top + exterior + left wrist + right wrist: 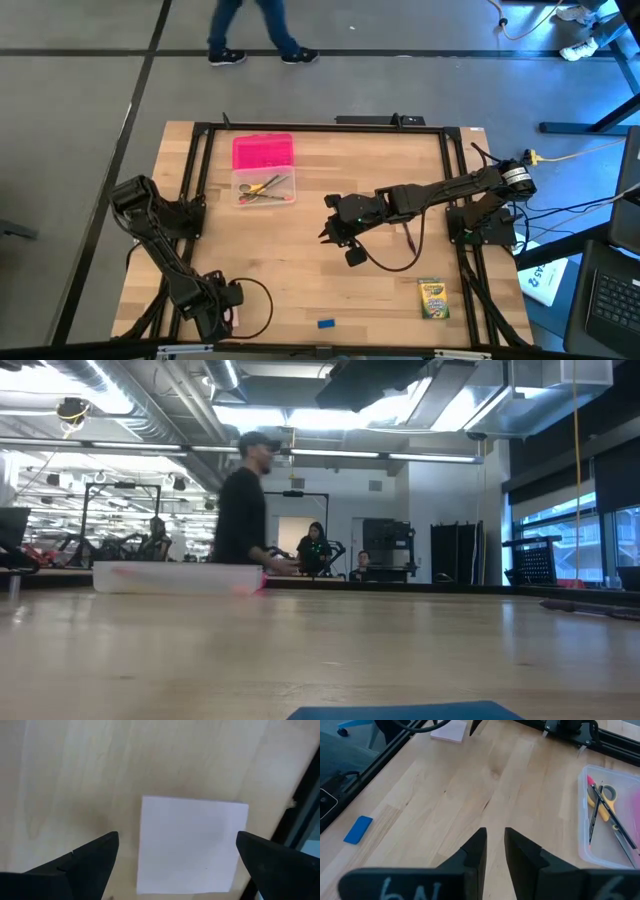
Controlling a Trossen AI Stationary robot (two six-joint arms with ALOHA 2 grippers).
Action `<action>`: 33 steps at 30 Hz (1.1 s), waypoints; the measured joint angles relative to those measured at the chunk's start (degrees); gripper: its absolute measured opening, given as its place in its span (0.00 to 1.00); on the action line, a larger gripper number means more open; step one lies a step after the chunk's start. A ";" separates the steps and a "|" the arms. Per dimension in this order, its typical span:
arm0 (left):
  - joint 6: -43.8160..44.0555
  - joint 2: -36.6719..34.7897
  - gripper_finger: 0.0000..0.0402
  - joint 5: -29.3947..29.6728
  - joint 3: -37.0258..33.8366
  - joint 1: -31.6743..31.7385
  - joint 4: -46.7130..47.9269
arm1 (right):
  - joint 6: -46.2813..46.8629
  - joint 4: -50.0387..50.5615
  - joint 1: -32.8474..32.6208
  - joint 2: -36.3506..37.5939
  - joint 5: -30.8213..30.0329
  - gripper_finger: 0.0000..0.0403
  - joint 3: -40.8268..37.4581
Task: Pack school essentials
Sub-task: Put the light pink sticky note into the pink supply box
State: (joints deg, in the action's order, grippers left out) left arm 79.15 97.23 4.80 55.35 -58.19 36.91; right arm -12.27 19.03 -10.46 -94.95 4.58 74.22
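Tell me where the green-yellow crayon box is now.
In the high view, the green-yellow crayon box lies on the table's near right part, right of the small blue eraser.

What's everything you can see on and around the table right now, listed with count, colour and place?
clear plastic box: one, clear, far left of table
lid: one, pink, beside the box's far end
scissors: one, yellow-handled, in the box
pencils: a few, thin, in the box
pen: one, dark red, on the table under the right arm
crayon box: one, green-yellow, near right
eraser: one, blue, near edge
notepad: one, pale pink, near left corner
person: one, dark clothes, walking behind the table
left gripper: fingers open above notepad
right gripper: fingers nearly closed, empty, mid-table
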 joint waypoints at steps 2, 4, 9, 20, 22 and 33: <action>0.00 0.03 0.99 0.00 0.00 0.00 0.08 | 0.00 -0.01 0.00 -0.01 0.00 0.18 0.00; 0.01 0.33 0.99 -0.02 0.00 0.00 -0.13 | 0.00 0.00 0.00 -0.01 0.00 0.18 0.00; 0.08 1.55 0.99 -0.59 0.06 0.00 -0.57 | 0.00 -0.04 0.00 -0.01 0.00 0.18 0.00; 0.11 2.00 0.99 -0.96 0.15 0.00 -0.76 | 0.00 -0.11 0.00 0.00 0.01 0.18 0.00; 0.13 2.01 0.99 -0.96 0.11 0.02 -1.00 | 0.00 -0.12 0.00 -0.01 0.00 0.18 0.00; 0.20 1.97 0.99 -1.88 0.07 0.10 -1.38 | 0.00 -0.13 0.00 -0.01 0.00 0.18 0.00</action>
State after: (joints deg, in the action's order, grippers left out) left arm 79.35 99.20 2.92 55.42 -58.09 35.53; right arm -12.27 18.90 -10.46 -94.96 4.58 74.22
